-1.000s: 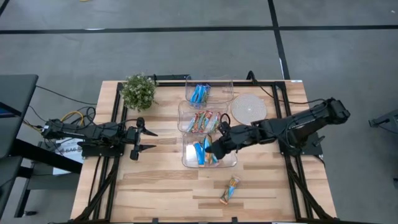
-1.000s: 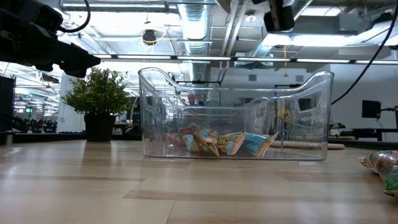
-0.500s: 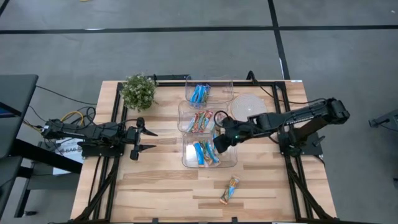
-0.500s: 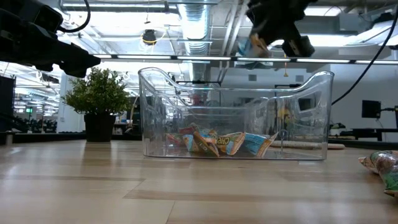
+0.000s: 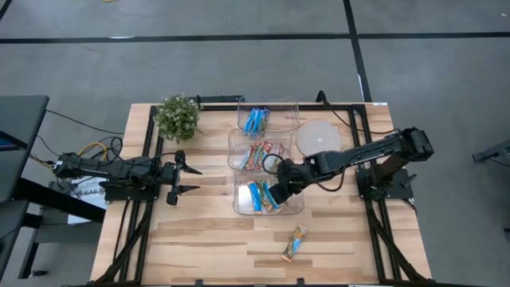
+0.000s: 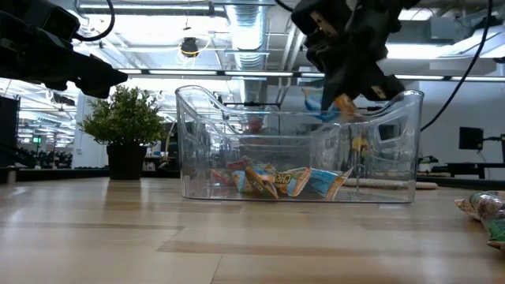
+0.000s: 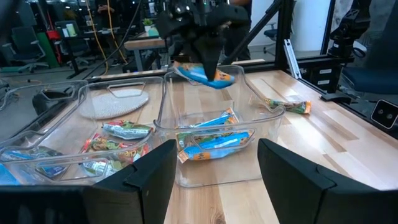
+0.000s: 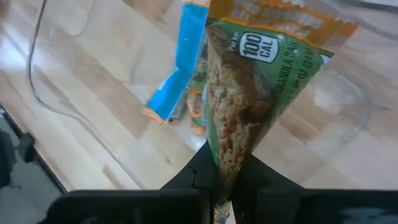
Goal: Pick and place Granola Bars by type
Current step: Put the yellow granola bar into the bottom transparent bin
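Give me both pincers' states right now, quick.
Left pincer: open, holding nothing, parked at the table's left side.
Right pincer: shut on a granola bar, above the nearest clear tub.

even overhead light (ceiling glare), right wrist view blurred.

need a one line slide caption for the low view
Right hand holds a granola bar above the near clear tub, which already holds several bars.
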Controlling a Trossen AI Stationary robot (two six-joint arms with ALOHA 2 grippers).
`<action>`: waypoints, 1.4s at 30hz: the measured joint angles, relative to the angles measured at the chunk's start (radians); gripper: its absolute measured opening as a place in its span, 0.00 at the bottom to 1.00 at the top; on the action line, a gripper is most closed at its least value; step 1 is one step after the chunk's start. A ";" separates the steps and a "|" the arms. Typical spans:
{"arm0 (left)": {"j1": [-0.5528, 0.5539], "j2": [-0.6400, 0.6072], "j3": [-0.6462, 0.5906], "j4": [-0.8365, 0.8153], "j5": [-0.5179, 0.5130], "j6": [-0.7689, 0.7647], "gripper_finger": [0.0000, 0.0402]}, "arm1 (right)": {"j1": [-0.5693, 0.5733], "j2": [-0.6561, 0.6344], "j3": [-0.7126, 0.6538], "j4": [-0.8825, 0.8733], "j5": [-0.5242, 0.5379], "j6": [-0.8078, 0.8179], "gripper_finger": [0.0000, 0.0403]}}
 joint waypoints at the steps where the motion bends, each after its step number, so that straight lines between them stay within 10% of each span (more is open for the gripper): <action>1: 0.000 0.000 0.000 0.000 0.000 0.000 0.55 | 0.000 0.011 0.000 0.005 -0.004 -0.009 0.04; 42: 0.000 0.000 0.000 0.000 0.000 0.000 0.55 | -0.007 0.055 -0.002 0.045 -0.074 -0.044 0.22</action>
